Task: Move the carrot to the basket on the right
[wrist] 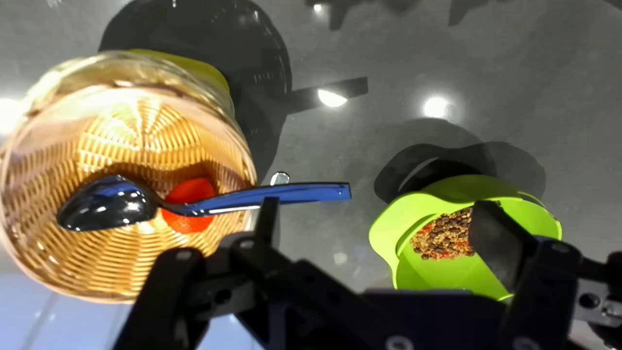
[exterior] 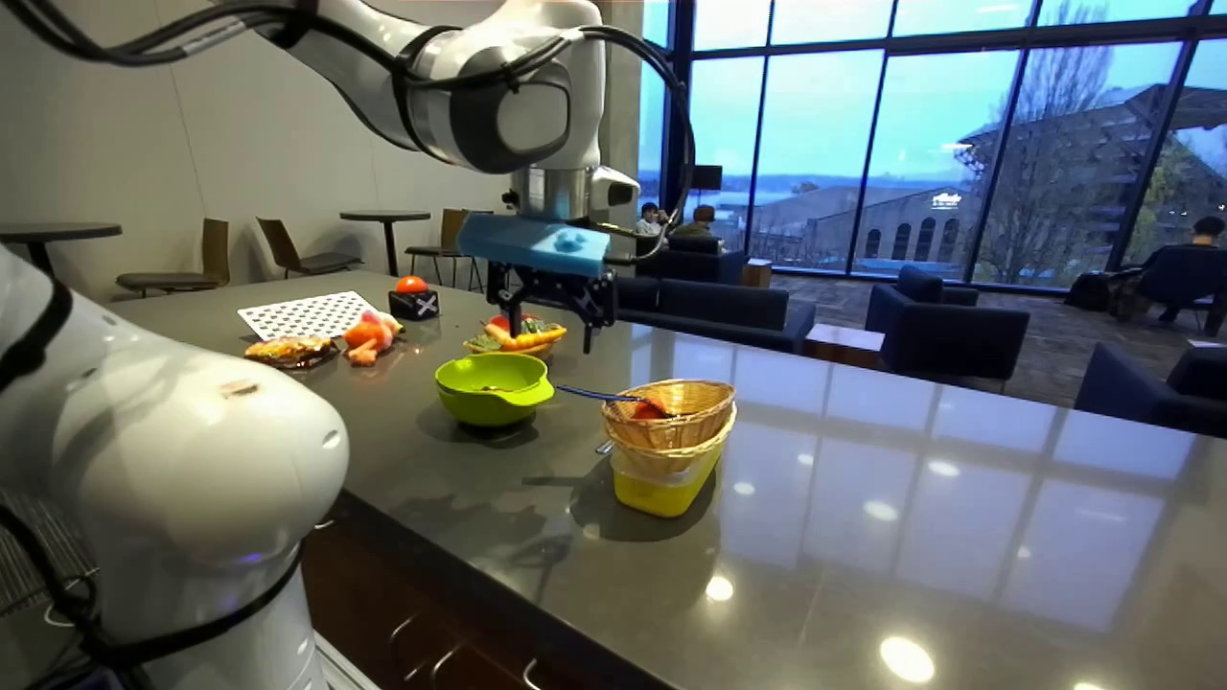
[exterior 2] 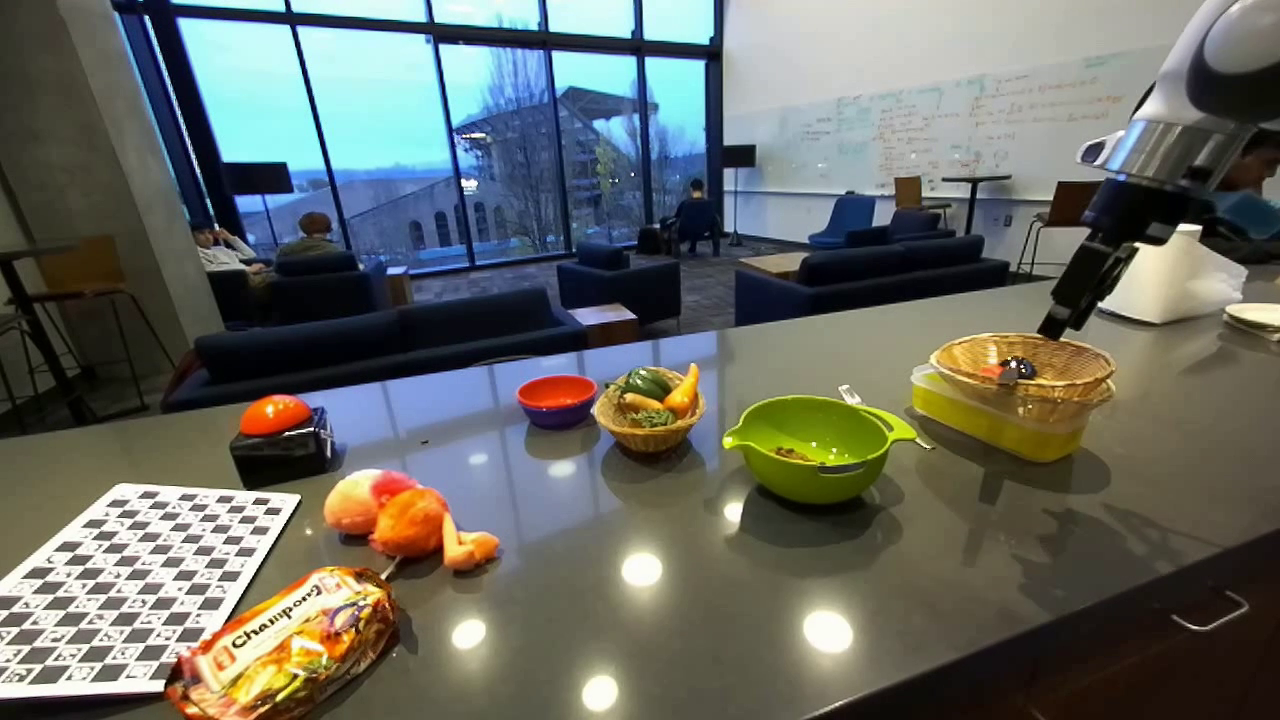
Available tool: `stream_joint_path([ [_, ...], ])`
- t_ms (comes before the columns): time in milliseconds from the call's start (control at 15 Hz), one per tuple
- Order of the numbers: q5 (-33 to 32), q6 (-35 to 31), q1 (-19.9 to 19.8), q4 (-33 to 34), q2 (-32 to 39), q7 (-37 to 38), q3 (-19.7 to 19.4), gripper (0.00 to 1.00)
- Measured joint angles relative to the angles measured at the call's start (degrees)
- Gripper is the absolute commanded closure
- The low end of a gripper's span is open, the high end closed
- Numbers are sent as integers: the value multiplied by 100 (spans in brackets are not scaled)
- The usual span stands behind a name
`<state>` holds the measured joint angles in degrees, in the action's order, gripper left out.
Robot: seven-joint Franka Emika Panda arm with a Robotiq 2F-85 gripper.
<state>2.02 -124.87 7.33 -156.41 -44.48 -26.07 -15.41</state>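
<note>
My gripper (exterior: 551, 338) hangs open over the counter with nothing between its fingers. In the wrist view its left finger (wrist: 267, 221) overlaps a blue spoon handle; the right finger (wrist: 495, 243) overlaps the lime bowl. A small wicker basket of vegetables holds a bright slim orange piece (exterior 2: 684, 392) and a duller orange piece (exterior 2: 638, 403); the carrot appears to be one of them, though I cannot tell which. The basket (wrist: 121, 126), yellowish wicker with a flared rim, sits on a yellow tub (exterior 2: 1020, 430). Inside it are a dark spoon (wrist: 112, 204) and a red object (wrist: 189, 194).
A lime-green bowl (exterior 2: 820, 480) with grain-like bits stands between the two wicker baskets. A red-and-purple bowl (exterior 2: 556, 410), plush toys (exterior 2: 410, 522), a snack packet (exterior 2: 290, 640), a checkered board (exterior 2: 120, 590) and a red-button box (exterior 2: 280, 450) occupy the far end. A fork lies behind the bowl.
</note>
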Motion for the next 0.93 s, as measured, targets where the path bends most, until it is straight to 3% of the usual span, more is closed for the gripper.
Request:
stream_joint_path([
  [400, 40, -319, 479, 619, 1025, -346, 385, 0],
  [933, -197, -315, 611, 1498, 2281, -519, 1340, 0],
])
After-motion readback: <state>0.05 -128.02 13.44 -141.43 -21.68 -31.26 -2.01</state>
